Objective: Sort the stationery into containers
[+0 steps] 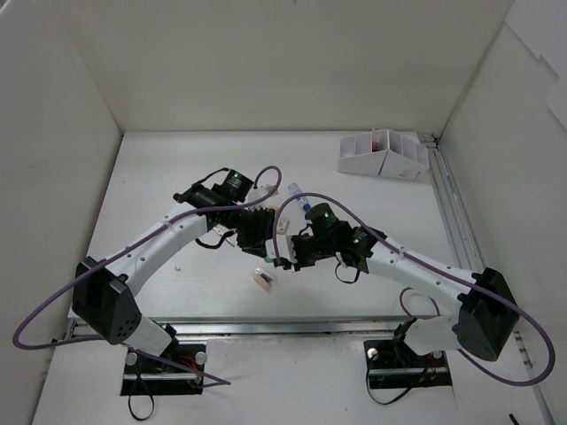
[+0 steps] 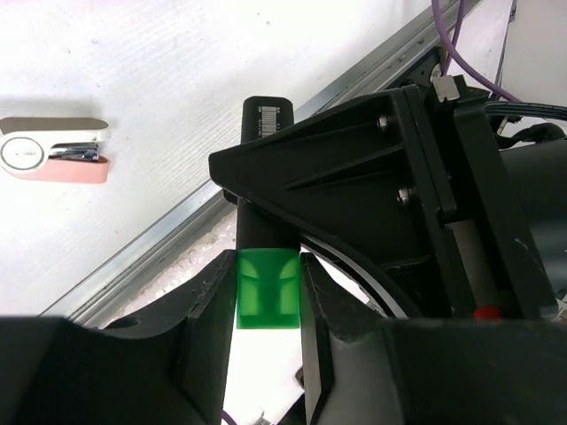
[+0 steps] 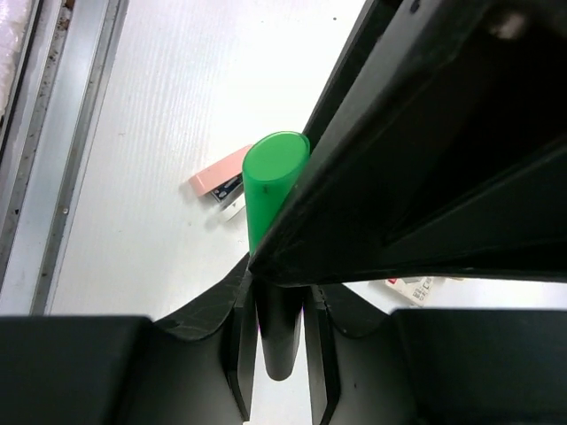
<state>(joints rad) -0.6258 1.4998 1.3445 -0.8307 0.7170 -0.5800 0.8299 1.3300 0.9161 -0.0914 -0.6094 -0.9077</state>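
A green-capped marker (image 2: 268,297) with a black barrel is held in the air between my two grippers above the table's middle. My left gripper (image 2: 268,305) is shut on the green cap. My right gripper (image 3: 279,332) is shut on the black barrel (image 3: 282,341), and the green cap (image 3: 273,173) sticks out beyond it. In the top view the left gripper (image 1: 261,232) and the right gripper (image 1: 286,248) meet tip to tip. The white organiser (image 1: 383,156) stands at the far right. A blue-tipped white tube (image 1: 297,190) lies just behind the grippers.
A pink and white stapler (image 1: 264,280) lies on the table below the grippers; it also shows in the left wrist view (image 2: 53,150) and the right wrist view (image 3: 220,180). A metal rail (image 1: 447,208) runs along the right edge. White walls enclose the table.
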